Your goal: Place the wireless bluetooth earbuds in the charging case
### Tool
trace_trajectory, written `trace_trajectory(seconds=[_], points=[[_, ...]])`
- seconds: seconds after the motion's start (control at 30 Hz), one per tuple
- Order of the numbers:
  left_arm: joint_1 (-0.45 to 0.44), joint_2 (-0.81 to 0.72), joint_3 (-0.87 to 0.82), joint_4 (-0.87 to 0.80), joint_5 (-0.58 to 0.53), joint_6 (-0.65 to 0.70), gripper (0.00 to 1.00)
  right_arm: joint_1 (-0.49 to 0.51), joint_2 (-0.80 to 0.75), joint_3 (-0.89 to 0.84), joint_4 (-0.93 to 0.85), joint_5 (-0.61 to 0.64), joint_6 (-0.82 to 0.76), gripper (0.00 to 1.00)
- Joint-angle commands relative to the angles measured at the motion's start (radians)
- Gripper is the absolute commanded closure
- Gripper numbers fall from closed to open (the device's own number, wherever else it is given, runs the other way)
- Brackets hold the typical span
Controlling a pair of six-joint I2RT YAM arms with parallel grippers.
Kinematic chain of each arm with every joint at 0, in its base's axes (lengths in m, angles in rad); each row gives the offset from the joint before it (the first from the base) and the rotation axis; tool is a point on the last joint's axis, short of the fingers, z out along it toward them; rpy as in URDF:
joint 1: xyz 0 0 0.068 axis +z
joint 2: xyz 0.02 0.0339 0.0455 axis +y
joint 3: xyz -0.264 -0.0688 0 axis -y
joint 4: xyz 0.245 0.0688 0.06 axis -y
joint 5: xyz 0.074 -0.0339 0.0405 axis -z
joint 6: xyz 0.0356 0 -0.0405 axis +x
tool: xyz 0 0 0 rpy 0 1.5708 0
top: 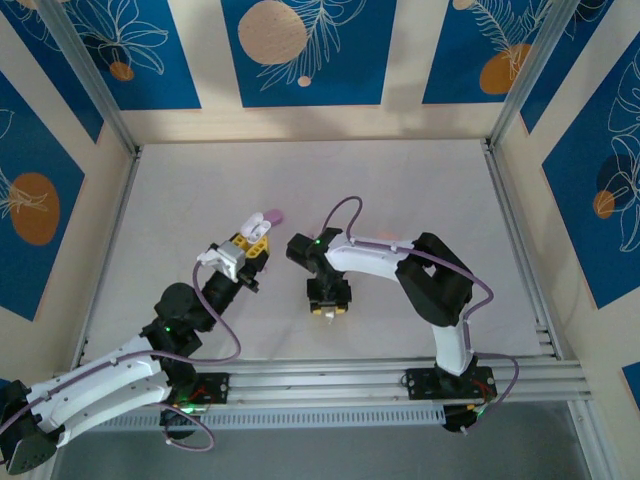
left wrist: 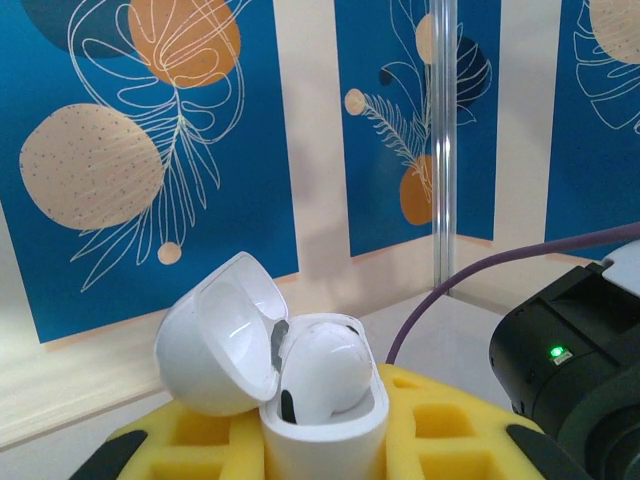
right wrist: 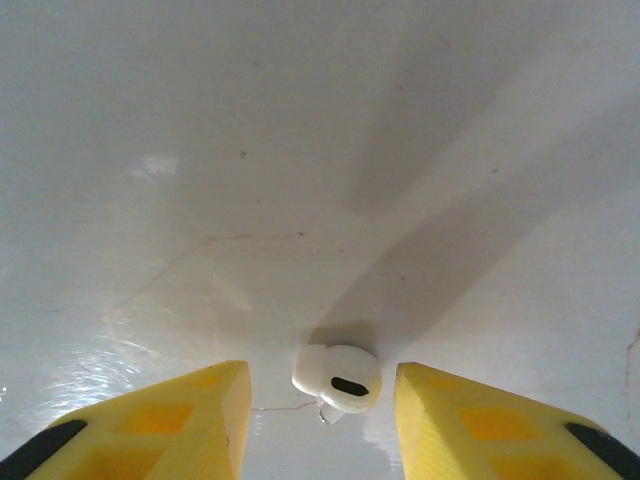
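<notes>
On open bench [top: 400, 180], walls well off, right jaws stand spread astride one white earbud [right wrist: 338, 379]; left jaws pinch one open charging case [left wrist: 325, 438] holding a second earbud [left wrist: 322, 372].

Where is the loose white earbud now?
In the right wrist view the loose white earbud lies on the table between the open jaws of the right gripper, right of the charging case held by the left gripper.

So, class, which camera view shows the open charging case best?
Left wrist: the charging case sits close, lid up, one white earbud seated. Top external shows it tiny at the left end effector. Right wrist faces the table and a loose earbud.
</notes>
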Motion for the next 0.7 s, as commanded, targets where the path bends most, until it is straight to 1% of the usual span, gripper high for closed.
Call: trace_trajectory(seconds=[0.0, 0.2, 0.4, 0.67], points=[[0.003, -0.002, -0.007, 0.041, 0.002, 0.011, 0.86, 0.007, 0.020, -0.023, -0.006, -0.014, 0.028, 0.58], [0.003, 0.007, -0.005, 0.044, 0.003, 0.008, 0.86, 0.006, 0.022, -0.048, 0.027, -0.019, 0.029, 0.63], [0.003, 0.016, -0.002, 0.045, 0.005, 0.004, 0.86, 0.006, 0.022, -0.053, 0.040, -0.009, 0.023, 0.62], [0.003, 0.029, 0.003, 0.048, 0.012, 0.000, 0.86, 0.000, -0.025, -0.075, 0.062, 0.029, 0.051, 0.61]])
